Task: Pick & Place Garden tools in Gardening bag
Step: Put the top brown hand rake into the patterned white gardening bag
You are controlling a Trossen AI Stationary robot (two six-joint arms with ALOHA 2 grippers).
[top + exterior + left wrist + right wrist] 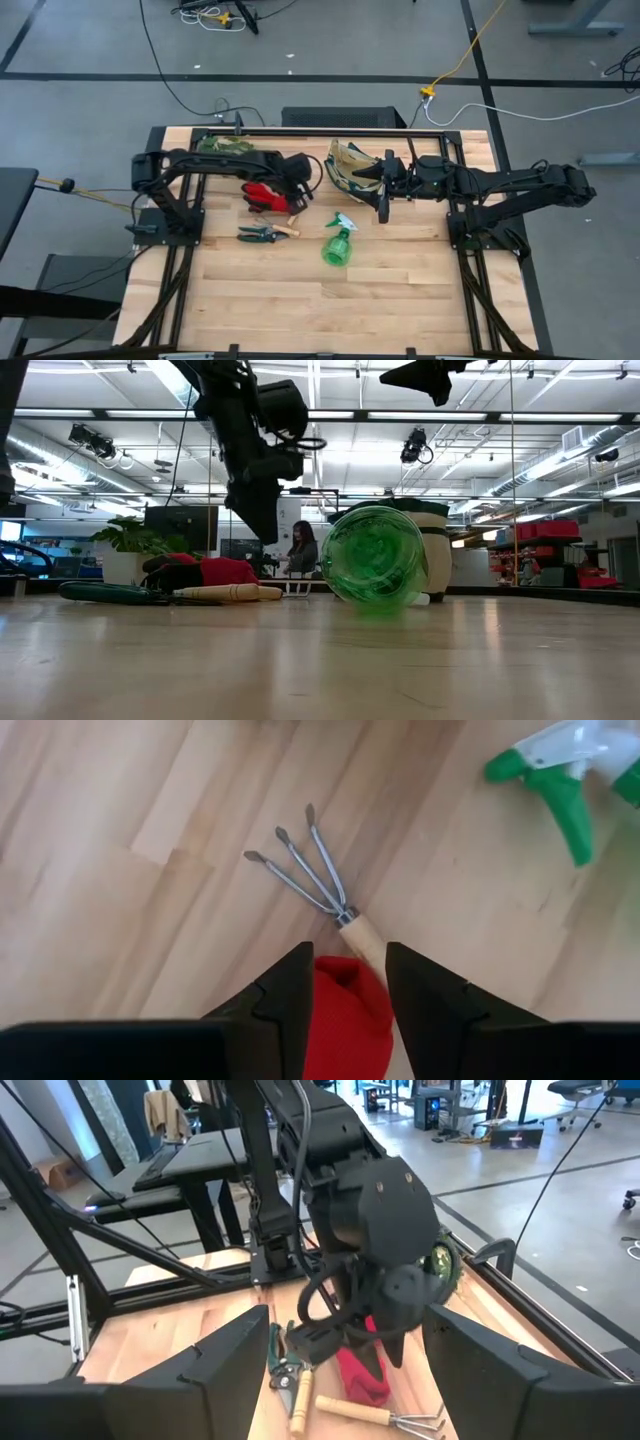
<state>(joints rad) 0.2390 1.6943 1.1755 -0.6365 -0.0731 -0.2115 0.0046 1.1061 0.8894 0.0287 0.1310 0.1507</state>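
The red gloves (260, 195) lie on the table beside the wooden-handled hand rake (310, 870). My left gripper (292, 188) is open and hovers above the gloves (345, 1015), one finger on each side; the low view shows a gap under its tips (262, 525). The pruning shears (262, 234) lie nearer the front. The green spray bottle (340, 243) lies on its side at the table's middle. The olive-and-tan gardening bag (347, 163) stands at the far middle. My right gripper (383, 198) is open and empty, raised beside the bag.
A leafy green plant in a white pot stands at the far left of the table. Black frame rails (320, 130) run along the far edge and both sides. Bare wood (330, 300) fills the near half. A person (300, 548) sits far behind the table.
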